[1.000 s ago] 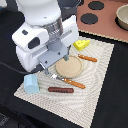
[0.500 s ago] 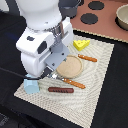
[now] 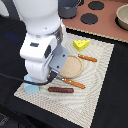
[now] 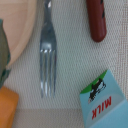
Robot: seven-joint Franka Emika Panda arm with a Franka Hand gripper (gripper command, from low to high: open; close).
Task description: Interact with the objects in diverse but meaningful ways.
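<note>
My arm [image 3: 42,45] hangs low over the mat's [image 3: 102,60] end at the exterior view's left. My fingers are out of sight in both views, so I cannot tell whether my grip is released or clenched. Beneath my wrist lies a fork [image 4: 46,50] on the mat, beside the plate's [image 4: 20,22] rim. The sausage [image 4: 97,20] lies near it, apart, and a blue milk carton [image 4: 104,102] sits past the tines. An orange block [image 4: 7,107] shows at the frame's edge. The cheese [image 3: 81,44] rests at the mat's far side, well apart from me, with a knife [image 3: 87,58] by the plate.
</note>
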